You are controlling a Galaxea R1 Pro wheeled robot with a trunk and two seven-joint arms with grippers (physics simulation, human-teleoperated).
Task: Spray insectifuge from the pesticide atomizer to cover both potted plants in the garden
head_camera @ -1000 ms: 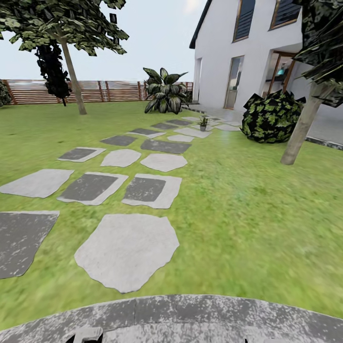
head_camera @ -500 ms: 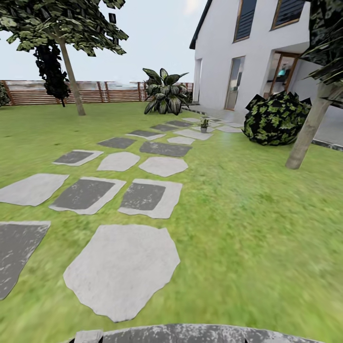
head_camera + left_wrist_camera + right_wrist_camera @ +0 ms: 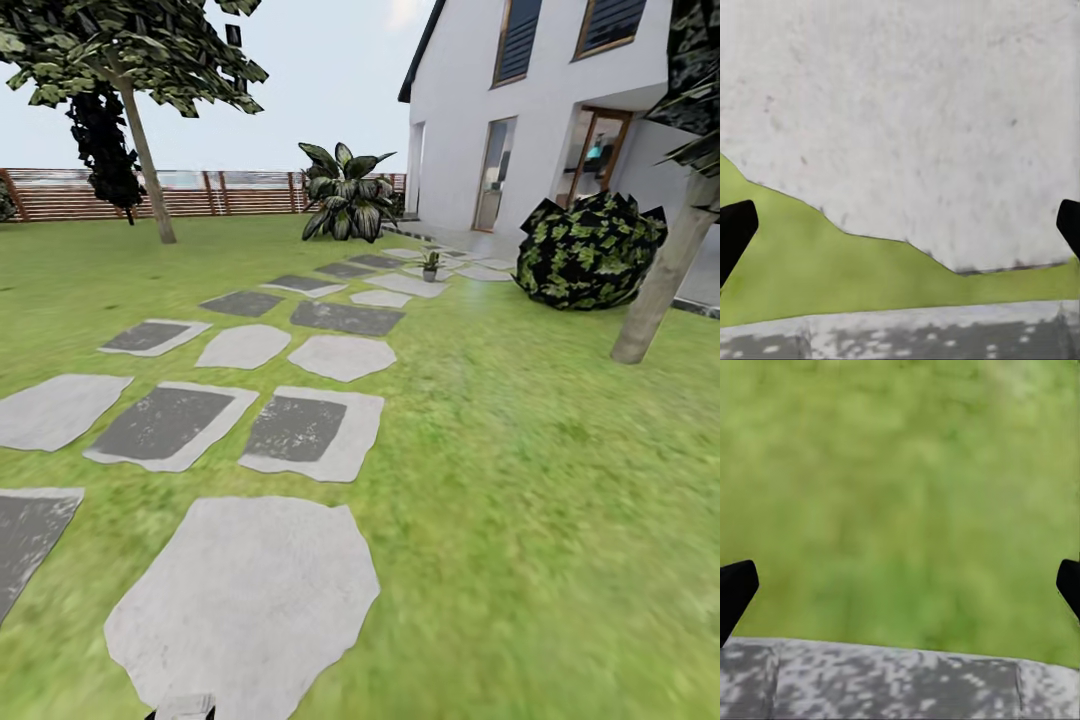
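Ahead, one potted plant (image 3: pixel 430 265) sat upper centre on the stepping stones (image 3: pixel 300 425); both my pincers (image 3: pixel 900 225) (image 3: pixel 900 585) gaped empty.

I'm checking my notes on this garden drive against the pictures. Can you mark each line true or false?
1. A small potted plant stands on the far stepping stones near the house. True.
2. The left gripper holds a spray bottle. False: its fingers are spread wide with nothing between them, above a pale stepping stone.
3. The right gripper hangs open over grass. True.
4. The fence is white metal. False: it is brown slatted wood.
5. The dark leafy bush stands left of the path. False: right.
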